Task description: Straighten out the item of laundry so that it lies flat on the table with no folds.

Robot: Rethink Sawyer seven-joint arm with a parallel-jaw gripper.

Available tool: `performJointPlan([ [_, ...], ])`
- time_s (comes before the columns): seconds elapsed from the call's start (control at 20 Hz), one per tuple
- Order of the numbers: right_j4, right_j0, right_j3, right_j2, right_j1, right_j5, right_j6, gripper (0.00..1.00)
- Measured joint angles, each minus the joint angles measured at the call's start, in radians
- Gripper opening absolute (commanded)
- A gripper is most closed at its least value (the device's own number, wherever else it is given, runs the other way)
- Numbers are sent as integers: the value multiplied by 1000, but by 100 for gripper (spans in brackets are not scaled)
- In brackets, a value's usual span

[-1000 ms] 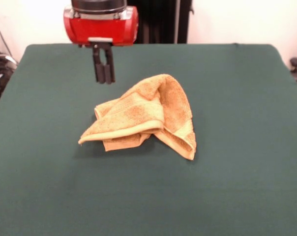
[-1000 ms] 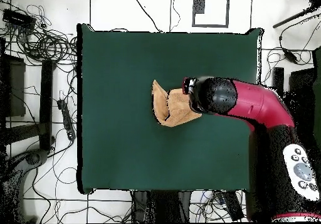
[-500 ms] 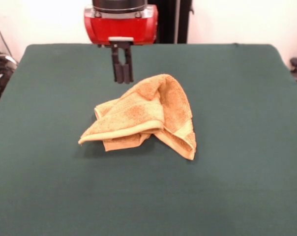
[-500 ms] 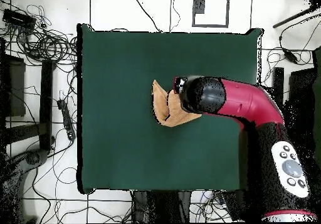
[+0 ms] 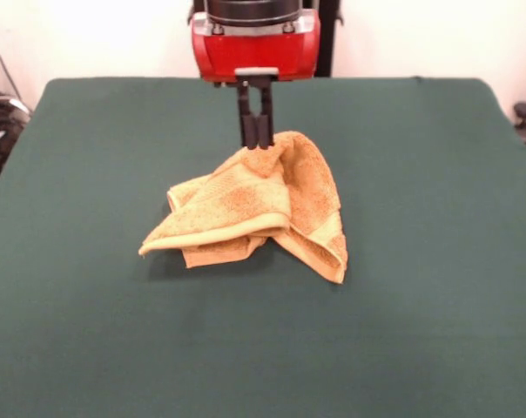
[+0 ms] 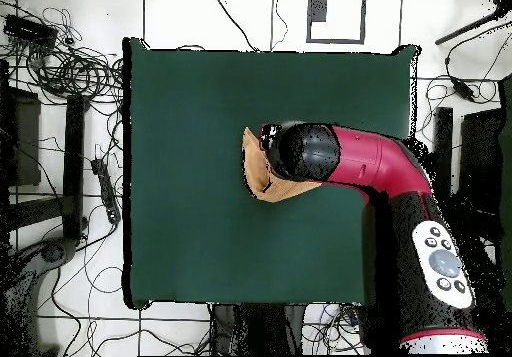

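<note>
Towel (image 5: 254,209) bunched mid-bench (image 5: 437,331), folded over itself. Gripper (image 5: 256,142) is above its rear peak — fingers nearly together, tips clear of the cloth, not pinching. Bulk lies toward camera.

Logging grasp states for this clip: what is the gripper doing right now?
Gripper: fingers close together, tips well above the crumpled yellow towel; no grasp.
</note>
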Motion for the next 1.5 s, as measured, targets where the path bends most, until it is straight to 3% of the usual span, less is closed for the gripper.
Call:
performJointPlan([
  [0.15,0,2,0,0,1,0,0,0],
  [0.2,0,3,0,0,3,0,0,100],
  [1.5,48,5,0,0,9,36,0,100],
])
